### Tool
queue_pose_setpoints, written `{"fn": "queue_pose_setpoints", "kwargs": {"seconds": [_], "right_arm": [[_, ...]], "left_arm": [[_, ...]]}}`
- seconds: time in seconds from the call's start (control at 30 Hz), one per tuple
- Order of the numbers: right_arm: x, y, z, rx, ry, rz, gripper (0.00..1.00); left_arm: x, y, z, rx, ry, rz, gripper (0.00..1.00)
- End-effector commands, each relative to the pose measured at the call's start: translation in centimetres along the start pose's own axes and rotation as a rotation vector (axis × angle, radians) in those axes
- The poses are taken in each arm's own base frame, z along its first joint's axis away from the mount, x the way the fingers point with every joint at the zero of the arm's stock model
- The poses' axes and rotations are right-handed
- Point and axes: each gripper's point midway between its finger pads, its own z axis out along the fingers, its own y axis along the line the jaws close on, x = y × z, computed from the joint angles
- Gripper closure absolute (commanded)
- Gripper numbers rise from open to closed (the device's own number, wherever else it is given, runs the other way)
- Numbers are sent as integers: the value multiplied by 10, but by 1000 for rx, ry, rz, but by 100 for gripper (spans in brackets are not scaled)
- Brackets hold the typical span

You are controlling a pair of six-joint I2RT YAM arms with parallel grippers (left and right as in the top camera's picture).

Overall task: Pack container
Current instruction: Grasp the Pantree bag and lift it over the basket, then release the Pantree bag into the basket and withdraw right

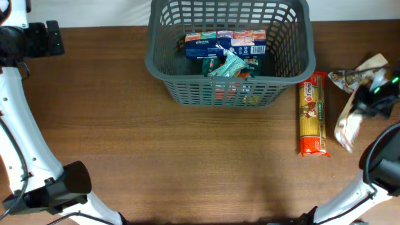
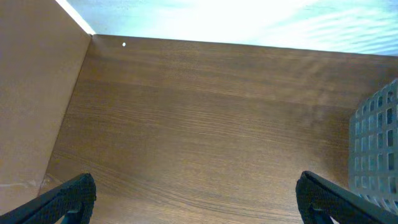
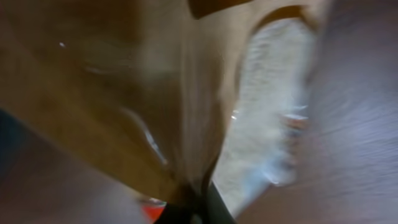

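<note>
Right gripper (image 1: 374, 103) is at the right edge of the wooden table (image 1: 156, 156), and it is closed on a crinkled brown paper packet with a clear window. In the right wrist view we see its dark fingers (image 3: 193, 211) meet at the bottom of the picture with the brown paper pinched between them. That view is very blurred, so we cannot read anything on the packet. We also cannot tell if the packet touches the table or hangs above it.

Left gripper (image 1: 53, 37) is at the far left corner of the table, well apart from everything else. In the left wrist view its two black fingers (image 2: 68, 199) stand wide apart, with only bare wood between them, so it is open and holds nothing.

The dark grey basket (image 1: 187, 94) stands at the far side of the table, near the middle. Inside it, two tissue packs (image 1: 201, 44) lie side by side along the far wall. A teal packet (image 1: 226, 65) lies just in front of them, over other packets that we cannot name. One corner of the basket shows at the right edge of the left wrist view (image 2: 376, 143).

A long packet of spaghetti (image 1: 313, 115) lies flat on the table just beside the right wall of the basket, between the basket and the right gripper.
</note>
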Motion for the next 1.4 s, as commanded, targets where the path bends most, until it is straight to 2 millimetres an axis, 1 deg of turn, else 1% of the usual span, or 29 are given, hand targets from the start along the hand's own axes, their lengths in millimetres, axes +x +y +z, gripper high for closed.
{"fn": "queue_pose_setpoints", "kwargs": {"seconds": [0.0,0.1,0.17,0.23,0.3,0.37,0.47,0.57,0.67,0.77,0.83,0.97,1.03,1.13,1.37], "right_arm": [[-17,46,-104,-99,-259,-55,96],[-11,76,-161,-152,-371,-116,96],[-2,98,-195,-172,-438,-171,96],[9,119,-222,-185,-501,-230,96],[22,144,-247,-208,-572,-305,96],[35,172,-267,-238,-636,-387,96],[60,215,-288,-294,-706,-529,96],[84,256,-295,-344,-735,-688,96],[101,288,-292,-379,-738,-814,96],[108,315,-286,-396,-750,-923,96],[106,331,-280,-405,-757,-974,96],[88,350,-262,-409,-754,-988,96],[78,357,-247,-404,-731,-986,96],[65,364,-218,-400,-667,-983,96],[41,382,-133,-360,-499,-986,96]], "left_arm": [[1,3,2,-7,4,-17,1],[1,3,2,-7,4,-17,1],[1,3,2,-7,4,-17,1],[1,3,2,-7,4,-17,1],[1,3,2,-7,4,-17,1],[1,3,2,-7,4,-17,1],[1,3,2,-7,4,-17,1],[1,3,2,-7,4,-17,1],[1,3,2,-7,4,-17,1],[1,3,2,-7,4,-17,1],[1,3,2,-7,4,-17,1],[1,3,2,-7,4,-17,1],[1,3,2,-7,4,-17,1],[1,3,2,-7,4,-17,1],[1,3,2,-7,4,-17,1]]}}
